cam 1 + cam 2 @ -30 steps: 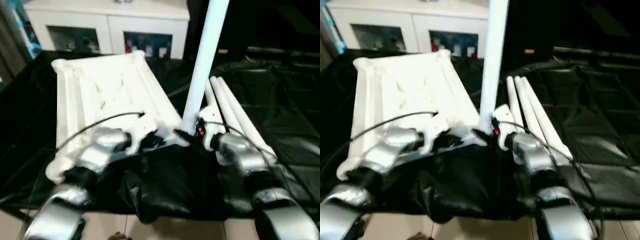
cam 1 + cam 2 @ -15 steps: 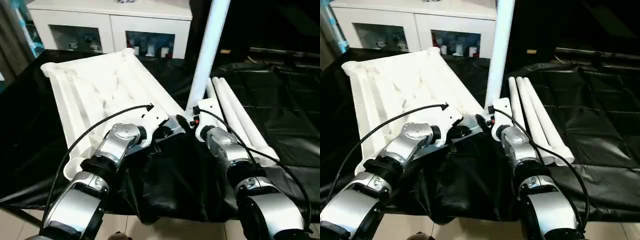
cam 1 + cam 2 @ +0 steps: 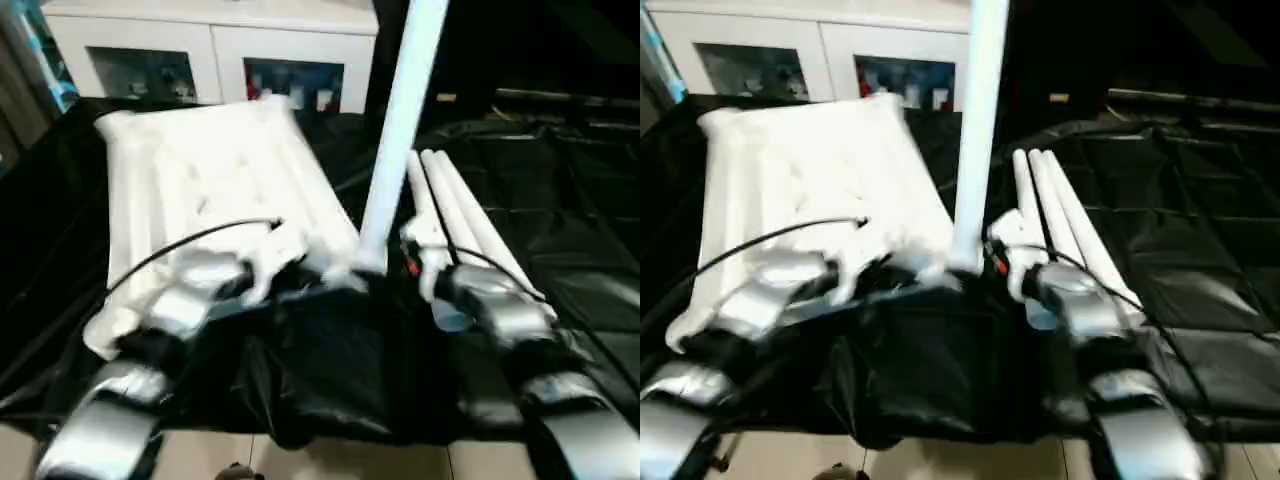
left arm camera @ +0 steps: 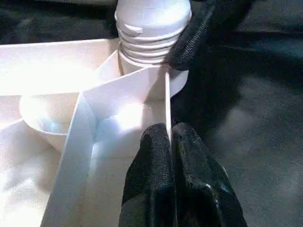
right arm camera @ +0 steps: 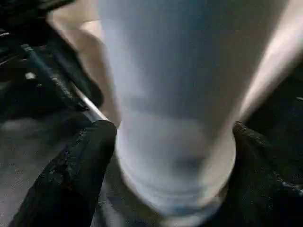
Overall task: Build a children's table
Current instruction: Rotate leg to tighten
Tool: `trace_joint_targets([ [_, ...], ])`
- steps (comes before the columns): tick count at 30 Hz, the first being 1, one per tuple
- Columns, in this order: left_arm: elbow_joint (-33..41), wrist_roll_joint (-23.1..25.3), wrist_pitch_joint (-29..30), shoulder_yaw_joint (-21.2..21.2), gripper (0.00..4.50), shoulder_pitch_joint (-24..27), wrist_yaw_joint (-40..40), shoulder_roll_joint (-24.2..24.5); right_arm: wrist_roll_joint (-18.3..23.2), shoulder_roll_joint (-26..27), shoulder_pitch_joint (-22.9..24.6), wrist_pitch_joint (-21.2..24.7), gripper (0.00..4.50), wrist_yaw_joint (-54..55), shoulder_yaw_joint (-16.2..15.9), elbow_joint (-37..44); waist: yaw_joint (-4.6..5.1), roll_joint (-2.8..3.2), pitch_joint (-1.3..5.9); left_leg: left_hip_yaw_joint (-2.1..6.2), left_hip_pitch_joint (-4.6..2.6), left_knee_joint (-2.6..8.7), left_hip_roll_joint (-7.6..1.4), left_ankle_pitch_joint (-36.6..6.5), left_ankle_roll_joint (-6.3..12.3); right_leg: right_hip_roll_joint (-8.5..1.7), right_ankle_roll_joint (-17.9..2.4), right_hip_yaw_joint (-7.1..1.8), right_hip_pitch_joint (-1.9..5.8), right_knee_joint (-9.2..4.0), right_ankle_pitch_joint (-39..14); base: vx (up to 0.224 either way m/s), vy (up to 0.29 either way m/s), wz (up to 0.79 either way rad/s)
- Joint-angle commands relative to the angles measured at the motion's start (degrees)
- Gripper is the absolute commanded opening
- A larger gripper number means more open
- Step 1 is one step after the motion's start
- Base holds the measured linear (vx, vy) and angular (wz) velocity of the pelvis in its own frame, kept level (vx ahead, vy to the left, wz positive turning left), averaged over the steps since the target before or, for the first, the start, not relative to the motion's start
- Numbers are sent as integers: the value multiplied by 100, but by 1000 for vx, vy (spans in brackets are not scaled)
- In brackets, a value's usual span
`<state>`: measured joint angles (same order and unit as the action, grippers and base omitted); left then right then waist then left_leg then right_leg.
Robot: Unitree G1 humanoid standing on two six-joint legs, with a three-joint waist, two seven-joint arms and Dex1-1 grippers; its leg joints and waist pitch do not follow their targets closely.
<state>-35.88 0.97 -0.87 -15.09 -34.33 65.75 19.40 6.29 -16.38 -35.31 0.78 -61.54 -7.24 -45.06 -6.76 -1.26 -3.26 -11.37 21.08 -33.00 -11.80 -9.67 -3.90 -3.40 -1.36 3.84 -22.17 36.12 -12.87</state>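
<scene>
The children's table top (image 3: 200, 190) lies upside down, ribs up, on the black-draped work table. One white leg (image 3: 395, 130) stands upright in its near right corner socket (image 4: 151, 71), and the leg's threaded end (image 4: 151, 28) sits in the socket's mouth. My left gripper (image 4: 170, 130) is shut on a thin rib of the top just beside that socket. My right gripper (image 5: 175, 137) is open, with its black fingers (image 5: 85, 161) close on either side of the leg's lower end. Three loose legs (image 3: 460, 210) lie side by side to the right of the top.
A white cabinet (image 3: 210, 50) with glass doors stands behind the work table. Black cloth (image 3: 560, 230) covers the table to the right. The front edge and pale floor (image 3: 350, 460) are just below my forearms. A thin black cable (image 3: 190, 240) arcs over my left forearm.
My arms, the top and the leg's lower end are blurred, as they are moving. The leg still stands in the corner socket, and both grippers stay at the same corner.
</scene>
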Motion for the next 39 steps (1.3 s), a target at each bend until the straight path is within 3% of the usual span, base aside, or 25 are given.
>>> trace_joint_targets([
  [1,177,-282,-62,-88,0,96,258,-58,-29,-97,68,-5,367,-245,-87,136,-17,-21,362,95,-81,316,-249,-935,336,-526,-1309,-308,245,-422,-437,0,0,0],
  [3,278,-305,-47,-63,0,161,376,7,-34,-178,96,-13,367,-450,-99,188,-16,-23,371,102,-79,317,-249,-891,300,-529,-1293,-309,254,-414,-419,0,0,0],
  [8,349,-313,-40,-32,0,215,451,56,27,-209,126,111,315,-581,-104,300,-27,-31,391,96,-57,289,-221,-654,403,-508,-1320,-304,271,-368,12,0,0,0],
  [15,403,-326,20,28,0,238,403,34,130,-108,212,292,278,-679,-111,406,-23,-32,379,101,-66,302,-227,-754,353,-507,-1273,-297,257,-395,-275,0,0,0],
  [18,136,-137,105,68,0,67,-151,-143,-142,146,122,213,277,504,61,-93,-10,-37,373,103,-71,310,-222,-791,288,-520,-1256,-304,251,-405,-384,0,0,0],
  [19,9,-47,140,74,0,-12,-376,-206,-216,221,73,194,277,892,113,-273,30,-29,345,98,-87,329,-210,-875,211,-518,-1235,-312,217,-448,-589,0,0,0],
  [21,-424,132,248,135,0,-293,-1061,-459,-327,438,-66,227,276,2020,280,-737,53,-33,348,126,-102,348,-209,-1034,63,-547,-1185,-312,243,-475,-980,0,0,0],
  [23,-697,221,319,169,0,-486,-1484,-634,-262,583,-144,342,276,2561,444,-959,69,-24,334,124,-140,355,-198,-1225,-56,-546,-1080,-328,213,-528,-1367,0,0,0],
  [24,-1117,309,493,223,0,-807,-2120,-938,-140,801,-298,486,275,3347,686,-1271,56,7,345,137,-133,356,-209,-1199,-69,-557,-1066,-333,227,-515,-1313,0,0,0],
  [25,-1117,309,493,223,0,-807,-2120,-938,-140,801,-298,486,275,3347,686,-1271,61,21,339,115,-183,353,-203,-1252,-105,-529,-1086,-344,169,-536,-1250,0,0,0],
  [26,-1399,350,567,241,0,-1032,-2525,-1173,-68,987,-433,594,275,3893,850,-1488,52,4,352,117,-178,349,-200,-1244,-103,-530,-1124,-344,194,-523,-1129,0,0,0],
  [29,-1661,411,590,259,0,-1229,-2792,-1381,-143,1227,-591,545,275,4191,813,-1667,10,58,393,131,-131,333,-201,-1010,-47,-537,-1178,-337,244,-458,-521,0,0,0],
  [31,-1773,429,479,235,0,-1317,-2785,-1494,-147,1444,-663,350,275,3996,739,-1693,12,63,404,126,-101,318,-191,-879,37,-525,-1219,-327,262,-427,-113,0,0,0],
  [32,-1817,437,427,229,0,-1344,-2772,-1519,-141,1505,-687,290,331,3952,743,-1707,13,53,405,122,-97,314,-187,-867,68,-521,-1232,-325,263,-419,-36,0,0,0],
  [33,-1829,433,397,225,0,-1350,-2731,-1528,-160,1535,-703,251,345,3935,731,-1713,9,54,409,123,-86,309,-189,-851,113,-532,-1256,-324,278,-412,62,0,0,0],
  [38,-1766,349,29,161,0,-1240,-2251,-1415,-245,1494,-718,-36,381,3414,594,-1633,30,43,376,136,-89,336,-199,-1133,128,-556,-1191,-315,277,-479,-549,0,0,0],
  [39,-1627,222,-56,166,0,-1120,-1888,-1358,-325,1385,-680,-259,381,3245,485,-1537,34,45,376,139,-90,341,-206,-1158,122,-561,-1179,-318,272,-484,-628,0,0,0],
])
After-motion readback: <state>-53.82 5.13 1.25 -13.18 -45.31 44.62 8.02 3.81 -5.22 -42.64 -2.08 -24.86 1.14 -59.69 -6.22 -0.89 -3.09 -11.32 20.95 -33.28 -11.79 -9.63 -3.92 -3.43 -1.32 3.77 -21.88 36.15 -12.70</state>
